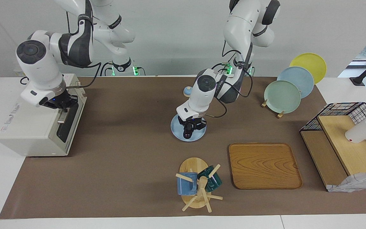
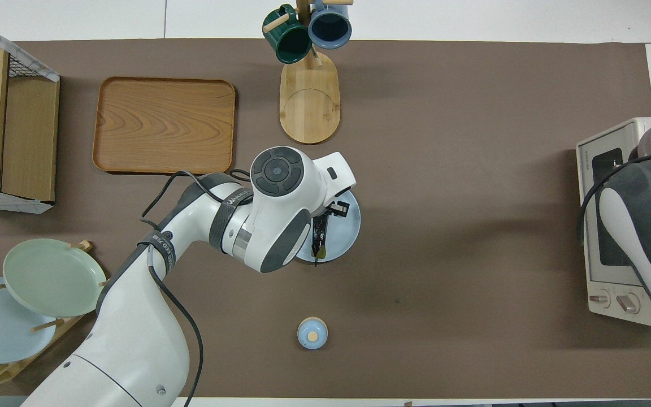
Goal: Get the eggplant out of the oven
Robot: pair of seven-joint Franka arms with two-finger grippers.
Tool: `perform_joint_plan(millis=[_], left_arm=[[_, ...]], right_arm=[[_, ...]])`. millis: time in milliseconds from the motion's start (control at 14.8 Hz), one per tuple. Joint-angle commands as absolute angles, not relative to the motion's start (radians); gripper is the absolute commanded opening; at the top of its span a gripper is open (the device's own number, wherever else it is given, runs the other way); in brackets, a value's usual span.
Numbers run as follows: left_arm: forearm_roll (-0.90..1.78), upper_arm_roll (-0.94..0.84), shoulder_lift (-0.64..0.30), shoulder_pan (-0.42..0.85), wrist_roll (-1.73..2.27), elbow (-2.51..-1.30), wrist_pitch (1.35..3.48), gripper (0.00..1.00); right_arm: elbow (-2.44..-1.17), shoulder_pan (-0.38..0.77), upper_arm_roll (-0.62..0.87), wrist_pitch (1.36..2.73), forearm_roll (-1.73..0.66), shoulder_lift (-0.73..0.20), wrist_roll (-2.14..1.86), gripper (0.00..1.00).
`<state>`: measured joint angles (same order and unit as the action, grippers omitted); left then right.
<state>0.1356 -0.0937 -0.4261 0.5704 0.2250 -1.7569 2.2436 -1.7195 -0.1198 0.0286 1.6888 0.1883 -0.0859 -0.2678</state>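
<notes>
The eggplant, dark and slender with a green tip, lies along a light blue plate in the middle of the table. My left gripper is down on the plate and looks shut on the eggplant; in the overhead view the arm hides most of the plate. The off-white oven stands at the right arm's end of the table with its dark glass door shut. My right gripper is at the door's metal bar handle. The oven also shows in the overhead view.
A wooden tray and a mug tree with a blue mug and a green mug lie farther from the robots than the plate. A plate rack, a wire-and-wood shelf and a small blue knob-lid are also on the table.
</notes>
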Motion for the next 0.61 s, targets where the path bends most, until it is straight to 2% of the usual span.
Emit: perform_joint_plan(millis=[0, 135, 270, 337, 404, 539], left_arm=[[0.135, -0.097, -0.365, 0.506, 0.230, -1.726, 2.130, 0.00], [0.138, -0.097, -0.360, 0.459, 0.230, -1.674, 2.076, 0.00], [0.138, -0.095, -0.374, 0.401, 0.233, -1.619, 2.049, 0.00], [0.138, -0.095, -0.377, 0.370, 0.235, -1.597, 2.049, 0.00], [0.138, -0.095, -0.382, 0.339, 0.233, -1.580, 2.051, 0.00], [0.117, -0.094, -0.402, 0.280, 0.226, -1.565, 2.055, 0.00]], right_arm=[[-1.614, -0.124, 0.049, 1.632, 0.066, -0.106, -0.270, 0.03], [-1.583, -0.126, 0.080, 1.596, 0.043, -0.101, -0.230, 0.18], [-1.546, -0.126, 0.097, 1.545, 0.034, -0.094, -0.209, 0.50], [-1.549, -0.126, 0.097, 1.534, 0.032, -0.087, -0.209, 0.83], [-1.554, -0.127, 0.097, 1.529, 0.029, -0.086, -0.209, 1.00], [-1.557, -0.126, 0.098, 1.522, 0.029, -0.081, -0.207, 1.00]])
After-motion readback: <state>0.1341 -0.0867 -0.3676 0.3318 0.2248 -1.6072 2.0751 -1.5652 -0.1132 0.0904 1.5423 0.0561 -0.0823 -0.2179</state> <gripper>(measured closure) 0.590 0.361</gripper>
